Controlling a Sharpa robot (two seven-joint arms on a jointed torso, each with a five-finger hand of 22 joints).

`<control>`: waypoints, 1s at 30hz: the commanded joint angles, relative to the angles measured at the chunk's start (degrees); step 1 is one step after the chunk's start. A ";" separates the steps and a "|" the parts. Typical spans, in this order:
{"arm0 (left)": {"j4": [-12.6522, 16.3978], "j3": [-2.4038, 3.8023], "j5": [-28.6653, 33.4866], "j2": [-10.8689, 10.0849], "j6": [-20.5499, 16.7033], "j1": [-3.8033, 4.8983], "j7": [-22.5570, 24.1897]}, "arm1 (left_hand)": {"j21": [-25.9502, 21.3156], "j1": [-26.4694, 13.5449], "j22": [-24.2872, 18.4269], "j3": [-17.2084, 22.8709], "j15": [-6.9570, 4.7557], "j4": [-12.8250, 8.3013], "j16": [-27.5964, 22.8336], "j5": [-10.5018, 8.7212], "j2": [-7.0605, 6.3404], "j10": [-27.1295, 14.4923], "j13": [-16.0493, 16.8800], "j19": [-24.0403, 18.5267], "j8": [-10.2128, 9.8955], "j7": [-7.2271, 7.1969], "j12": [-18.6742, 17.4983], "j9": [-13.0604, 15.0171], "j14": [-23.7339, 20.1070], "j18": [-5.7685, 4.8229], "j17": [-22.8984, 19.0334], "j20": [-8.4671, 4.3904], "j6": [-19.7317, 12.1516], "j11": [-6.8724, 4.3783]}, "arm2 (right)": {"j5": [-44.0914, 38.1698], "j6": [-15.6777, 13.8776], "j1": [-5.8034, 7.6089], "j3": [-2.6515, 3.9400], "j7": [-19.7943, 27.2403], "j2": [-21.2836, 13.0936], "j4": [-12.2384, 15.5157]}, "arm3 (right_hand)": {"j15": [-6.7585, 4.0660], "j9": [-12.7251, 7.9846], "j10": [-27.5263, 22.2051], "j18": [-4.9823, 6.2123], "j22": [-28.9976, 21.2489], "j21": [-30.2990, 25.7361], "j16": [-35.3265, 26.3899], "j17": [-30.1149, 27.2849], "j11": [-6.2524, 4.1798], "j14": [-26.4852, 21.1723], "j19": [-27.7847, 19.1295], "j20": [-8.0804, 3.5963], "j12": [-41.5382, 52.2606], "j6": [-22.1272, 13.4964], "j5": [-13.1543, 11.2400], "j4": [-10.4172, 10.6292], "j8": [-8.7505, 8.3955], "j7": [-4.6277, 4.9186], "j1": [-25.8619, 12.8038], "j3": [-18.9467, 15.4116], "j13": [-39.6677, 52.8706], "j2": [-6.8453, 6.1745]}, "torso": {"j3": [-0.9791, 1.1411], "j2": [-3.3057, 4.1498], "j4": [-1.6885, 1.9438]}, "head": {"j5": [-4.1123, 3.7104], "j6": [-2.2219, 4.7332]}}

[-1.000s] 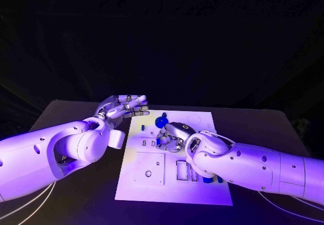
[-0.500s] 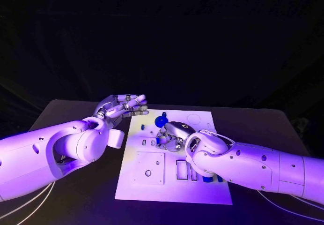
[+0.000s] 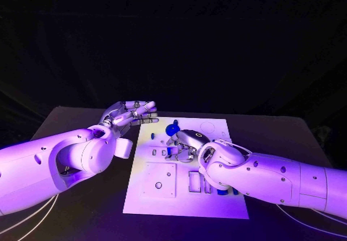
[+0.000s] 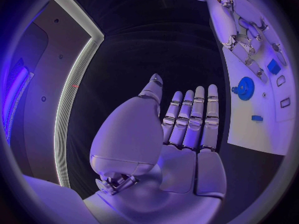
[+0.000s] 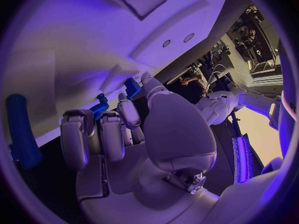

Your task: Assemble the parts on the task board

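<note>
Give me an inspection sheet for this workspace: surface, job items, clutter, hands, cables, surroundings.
Surface: black table, bare around the board.
Job's things: white task board; round blue toothed gear on its far part; small blue parts at its right edge.
Clutter: nothing seen.
Hands: left hand raised off the board's left edge, fingers straight, holding nothing; right hand over mid-board, grip unclear.
Cables: pale cables beneath the left arm.
Surroundings: dark backdrop.

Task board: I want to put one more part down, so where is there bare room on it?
The task board's near strip is bare, and so is its far right corner. The middle is crowded: the right hand works beside the blue gear and slots.
</note>
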 commanded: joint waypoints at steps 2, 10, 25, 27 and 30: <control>-0.25 0.04 -0.40 0.10 1.35 0.07 -0.45 | -0.23 -0.02 -0.09 -0.04 -0.20 -0.48 -0.12 0.14 0.83 0.28 0.08 -0.14 0.00 -0.58 -0.13 0.13 1.10 0.69 0.13 -0.04 0.72 -0.51 | 0.03 -5.97 -0.04 0.04 1.84 -0.86 1.29 | 0.80 -0.39 -0.61 0.44 10.49 -0.64 -0.42 8.76 0.51 4.22 1.64 0.69 -0.14 -1.55 -0.09 1.71 -0.48 0.47 1.72 -2.56 -0.32 -0.34 | 0.03 -0.03 -0.04 | -0.02 0.02; -2.47 0.02 -7.23 0.70 2.87 0.07 -10.08 | 3.95 -0.67 1.43 -0.61 -3.94 -0.03 4.06 0.22 2.05 11.16 1.74 6.92 1.43 -2.32 4.10 0.52 11.64 0.92 2.73 -2.83 5.62 -3.67 | 10.84 -8.91 1.99 0.85 12.27 -6.44 6.44 | 0.68 -0.12 0.34 0.92 9.27 -2.32 -0.92 8.01 0.25 4.01 0.47 0.81 1.20 -0.41 1.35 3.24 0.63 0.26 4.69 -3.48 0.66 1.03 | 0.40 -0.80 -0.48 | 0.27 0.15; -11.31 0.02 -46.33 6.69 19.87 1.63 -36.40 | 25.95 -2.01 13.73 -1.02 -12.44 4.04 65.21 0.02 1.37 27.33 10.97 27.21 3.50 -8.04 14.55 3.07 32.82 0.45 62.21 -13.93 13.28 -10.83 | 33.53 -5.90 8.38 1.19 13.17 -21.59 14.71 | -0.45 0.43 1.85 1.14 8.72 -3.31 -1.52 7.20 -1.03 3.84 0.02 -0.24 2.50 4.04 8.65 2.50 3.17 -1.07 6.34 -2.93 1.67 2.68 | 1.21 -3.34 -1.88 | 1.60 -1.01; -12.53 0.01 -48.41 8.06 20.90 1.85 -40.40 | 31.70 -3.27 20.51 -1.33 -12.67 5.10 70.82 -0.22 1.71 27.81 15.34 28.11 4.44 -8.80 19.32 4.12 32.89 -0.44 68.94 -14.37 14.45 -11.31 | 33.87 -5.71 8.54 1.19 12.86 -22.59 15.01 | -0.46 0.43 1.81 1.14 8.72 -3.31 -1.53 7.19 -1.04 3.84 0.02 -0.25 2.45 4.08 8.65 2.51 3.19 -1.08 6.32 -2.95 1.62 2.67 | 1.34 -3.59 -1.80 | 1.72 -1.28; -14.19 0.00 -50.81 10.01 24.29 2.22 -46.40 | 36.20 -7.26 25.32 -3.39 -12.81 7.95 73.32 0.40 1.66 26.98 26.32 27.64 5.30 -9.10 29.99 5.62 32.46 -0.95 71.83 -14.67 14.60 -11.31 | 34.10 -5.48 8.67 1.18 12.50 -23.62 15.18 | -0.48 0.45 1.78 1.14 8.74 -3.30 -1.55 7.15 -1.06 3.84 0.04 -0.27 2.40 4.13 8.63 2.54 3.21 -1.10 6.23 -3.03 1.56 2.61 | 1.46 -3.75 -1.75 | 1.90 -1.52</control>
